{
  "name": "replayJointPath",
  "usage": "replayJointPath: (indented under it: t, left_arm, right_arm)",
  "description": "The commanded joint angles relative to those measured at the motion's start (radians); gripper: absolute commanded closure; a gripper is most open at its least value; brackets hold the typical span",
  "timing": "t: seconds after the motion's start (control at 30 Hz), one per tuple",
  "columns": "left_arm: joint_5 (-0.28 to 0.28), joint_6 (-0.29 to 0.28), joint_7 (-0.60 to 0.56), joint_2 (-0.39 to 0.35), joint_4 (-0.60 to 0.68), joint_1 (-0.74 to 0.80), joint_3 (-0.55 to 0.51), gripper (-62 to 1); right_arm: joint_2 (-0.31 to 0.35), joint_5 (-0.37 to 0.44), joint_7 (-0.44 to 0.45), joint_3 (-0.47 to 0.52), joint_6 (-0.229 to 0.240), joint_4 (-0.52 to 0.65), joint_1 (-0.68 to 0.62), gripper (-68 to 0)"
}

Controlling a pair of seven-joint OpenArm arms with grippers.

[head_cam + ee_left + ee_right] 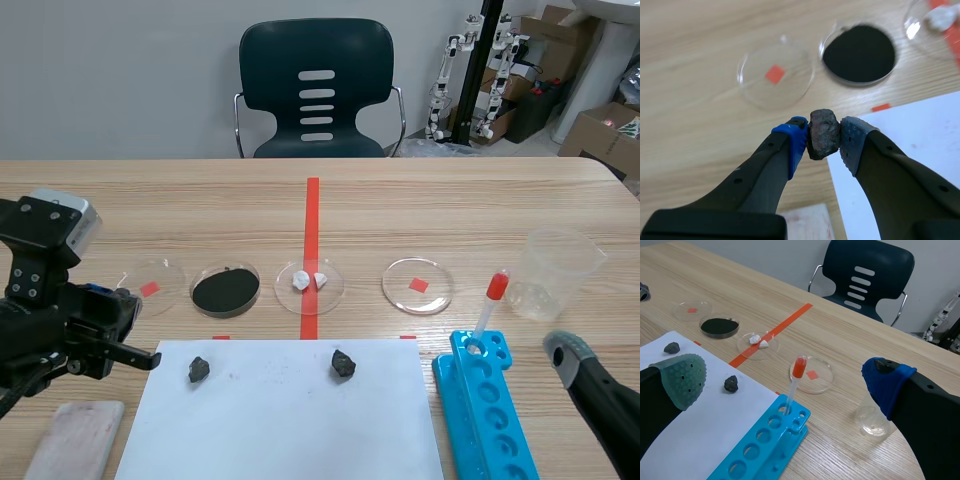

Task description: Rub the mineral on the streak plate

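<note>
Left gripper point(823, 136) is shut tight on one dark, rough mineral point(823, 129), pinched between its blue pad point(797, 141) and grey pad point(852, 141). I see it held up over the desk point(450, 200), just at the far left corner of the paper point(290, 420). The plate point(75, 440), a pale pinkish slab, lies flat on the desk beside the paper's left edge, below my left arm. From the scene view the mineral looks clear of it.

Right gripper point(785, 379) is spread wide and holds nothing. It hangs high over the desk's right side, near the rack point(485, 410).

By my count, one sheet of paper carries two stones, well apart: left stone point(198, 369) and middle stone point(343, 363). With the held one, that makes three dark lumps.

Four dishes stand in a row beyond the paper:
- End dish point(150, 285) sits over a red square.
- Powder dish point(226, 289) is filled with black powder.
- Chip dish point(309, 284) sits on the red line and holds two white chips.
- Fourth dish point(417, 285) sits over another red square.

One blue rack holds a single dropper point(490, 305) with a red bulb, standing in its far hole. One clear beaker point(555, 270) stands just beyond the rack, and one dark chair point(316, 90) sits behind the desk.
</note>
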Motion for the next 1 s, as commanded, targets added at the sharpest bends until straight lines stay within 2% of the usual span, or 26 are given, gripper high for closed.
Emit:
replayJointPath:
  t: [0.0, 0.2, 0.3, 0.5, 0.7, 0.97]
  left_arm:
    - [0.0, -0.034, -0.061, -0.02, 0.043, 0.019, -0.002, -14.5]
    - [0.001, -0.178, -0.282, -0.069, 0.143, 0.121, -0.002, -14.5]
    - [0.006, -0.22, -0.359, -0.088, 0.19, 0.174, -0.002, -14.5]
    - [0.009, -0.227, -0.424, -0.106, 0.258, 0.267, -0.002, -14.5]
    - [0.053, -0.24, -0.488, -0.106, 0.276, 0.333, -0.002, -14.5]
    - [0.055, -0.24, -0.488, -0.106, 0.276, 0.337, -0.002, -14.5]
  right_arm:
    - [0.011, 0.011, 0.012, 0.003, -0.001, 0.014, 0.006, -67.9]
    - [0.011, 0.011, 0.012, 0.003, -0.001, 0.014, 0.006, -67.9]
    - [0.011, 0.011, 0.012, 0.003, -0.001, 0.014, 0.006, -67.9]
    - [0.011, 0.011, 0.012, 0.003, -0.001, 0.014, 0.006, -67.9]
    - [0.011, 0.011, 0.012, 0.003, -0.001, 0.014, 0.006, -67.9]
    - [0.011, 0.011, 0.012, 0.003, -0.001, 0.014, 0.006, -67.9]
